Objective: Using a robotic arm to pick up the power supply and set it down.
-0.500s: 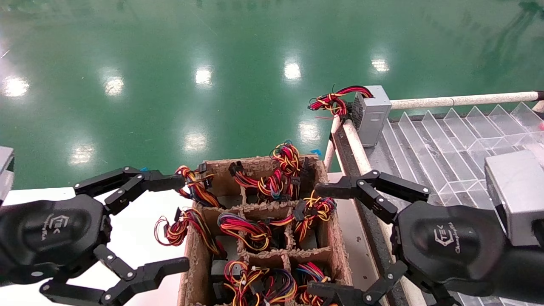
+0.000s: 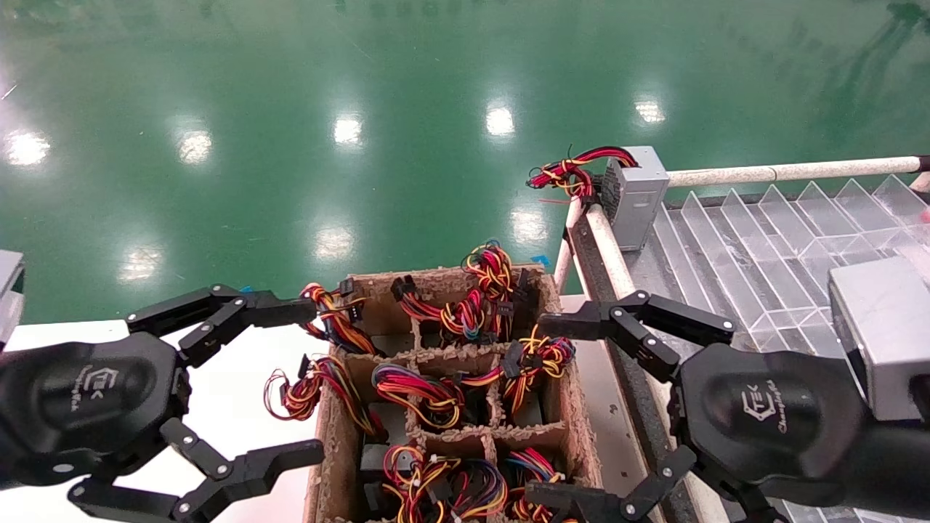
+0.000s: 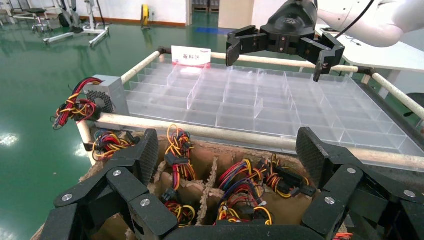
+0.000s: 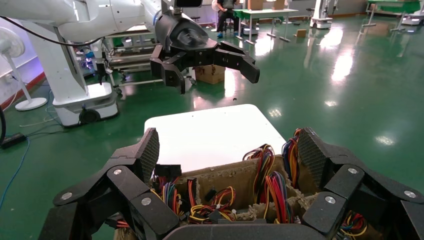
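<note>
Left hand: the left hand [image 2: 218, 392] hovered beside the cardboard crate on its left side, over the white bench, fingers spread wide apart and holding nothing.
Right hand: the right hand [image 2: 581, 414] hovered at the crate's right side, between it and the clear tray, fingers also spread apart and empty.
Crate: the cardboard crate [image 2: 567, 407] sat between the two hands, split by cardboard dividers into cells, each cell stuffed with bundles of red, yellow, black and multicoloured wires [image 2: 425, 392] with black plugs.
Power supply: the boxes in the crate were mostly hidden under their wires; only dark slivers showed in the cells, so which one was the task's box could not be told.
Second box: a grey metal box [image 2: 636, 192] with a mostly red wire bundle stood upright at the far left corner of the tray, its wires hanging out over the rail.
Tray: the clear tray [image 3: 260, 100] of plastic compartments lay inside a frame of pale tubes, to the right of the crate.
Bench: the white bench [image 4: 210, 132] lay to the crate's left.
Floor: the green floor [image 2: 363, 109] was glossy with lamp reflections.
</note>
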Available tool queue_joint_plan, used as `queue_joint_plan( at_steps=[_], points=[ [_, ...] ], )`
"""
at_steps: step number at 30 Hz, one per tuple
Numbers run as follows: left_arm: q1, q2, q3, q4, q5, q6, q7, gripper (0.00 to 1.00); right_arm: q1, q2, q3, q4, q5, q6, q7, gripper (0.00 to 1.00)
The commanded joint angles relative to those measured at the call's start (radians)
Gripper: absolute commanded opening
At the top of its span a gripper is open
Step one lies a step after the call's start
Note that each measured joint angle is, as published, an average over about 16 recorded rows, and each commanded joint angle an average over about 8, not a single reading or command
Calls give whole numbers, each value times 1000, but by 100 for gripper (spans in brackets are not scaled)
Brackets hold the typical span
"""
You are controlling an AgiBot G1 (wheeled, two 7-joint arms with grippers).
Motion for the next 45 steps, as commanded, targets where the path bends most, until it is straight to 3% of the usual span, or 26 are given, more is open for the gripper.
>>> queue_joint_plan(
  at_steps=[1, 17, 18, 25, 26, 38, 45],
  points=[
    [0, 0, 0, 0, 0, 0, 0, 100, 0, 0, 0, 0, 0, 0, 0, 100],
    [0, 0, 0, 0, 0, 0, 0, 100, 0, 0, 0, 0, 0, 0, 0, 100],
    [0, 0, 0, 0, 0, 0, 0, 94, 0, 0, 0, 0, 0, 0, 0, 100],
    [0, 0, 0, 0, 0, 0, 0, 6, 0, 0, 0, 0, 0, 0, 0, 100],
    [0, 0, 0, 0, 0, 0, 0, 0, 0, 0, 0, 0, 0, 0, 0, 100],
    [0, 0, 0, 0, 0, 0, 0, 0, -1, -6, -5, -4, -11, 3, -6, 100],
    [0, 0, 0, 0, 0, 0, 0, 0, 29, -80, -43, -83, -94, 22, -73, 100]
  ],
)
